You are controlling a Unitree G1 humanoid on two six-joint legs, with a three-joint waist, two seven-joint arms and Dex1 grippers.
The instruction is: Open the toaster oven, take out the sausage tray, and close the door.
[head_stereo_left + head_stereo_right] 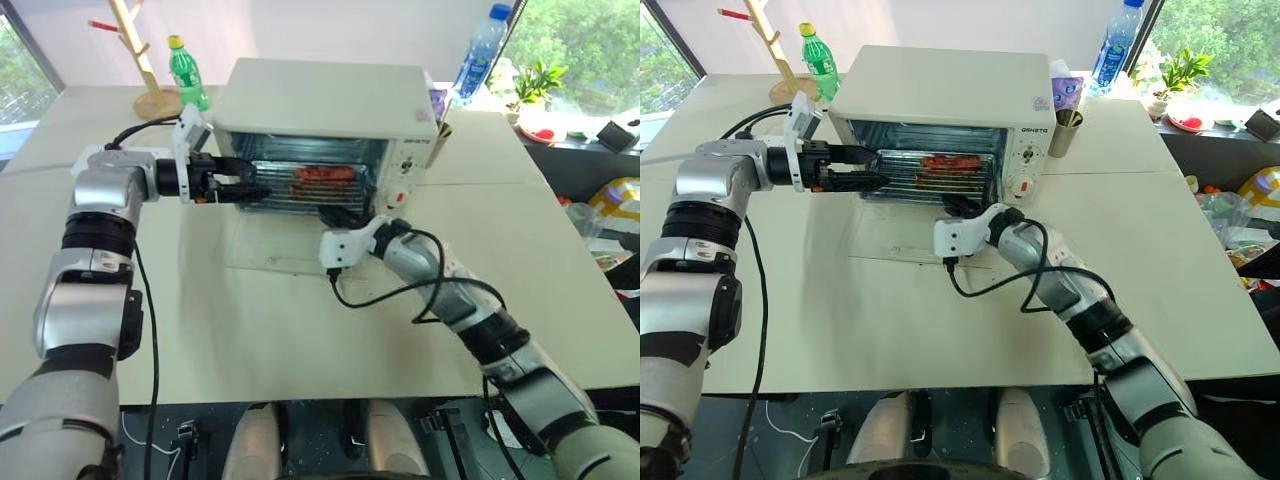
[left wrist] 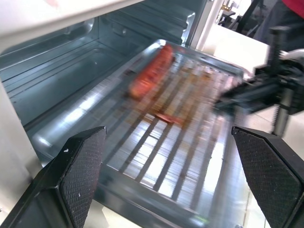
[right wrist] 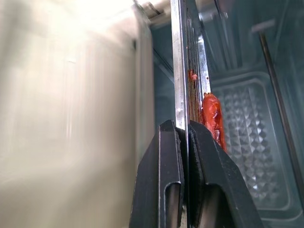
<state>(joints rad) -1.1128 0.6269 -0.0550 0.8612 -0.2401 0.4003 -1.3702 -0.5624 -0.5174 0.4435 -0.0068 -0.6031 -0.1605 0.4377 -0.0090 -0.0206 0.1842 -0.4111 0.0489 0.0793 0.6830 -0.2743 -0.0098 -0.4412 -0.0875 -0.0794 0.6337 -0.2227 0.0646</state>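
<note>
My right gripper (image 3: 186, 137) is clamped on the front rim of the sausage tray (image 2: 180, 137) — the right wrist view shows this best, the thin silver edge running straight up between my two black fingers (image 3: 164, 175), with the reddish sausage (image 3: 212, 116) lying just past them. From the head views that grip is hidden behind my own wrist; there I see only the tray sitting in the mouth of the toaster oven (image 1: 940, 90), sausage toward the back, and the door (image 1: 902, 240) folded down flat on the table (image 1: 1160, 250) in front.

My left gripper (image 1: 865, 168) hangs at the left side of the opening with its fingers wide apart, holding nothing. Its wrist view shows what the head cannot: the tray's ridged floor with brown greasy streaks, and my right gripper (image 2: 247, 92) at the front rim.

The control panel carries a small brand word, too small for me to read surely.

The table in front of the lowered door lies bare. A green bottle (image 1: 821, 62) and a wooden stand (image 1: 780, 60) stand behind the oven's left, a blue-capped bottle (image 1: 1116, 45) behind its right.
</note>
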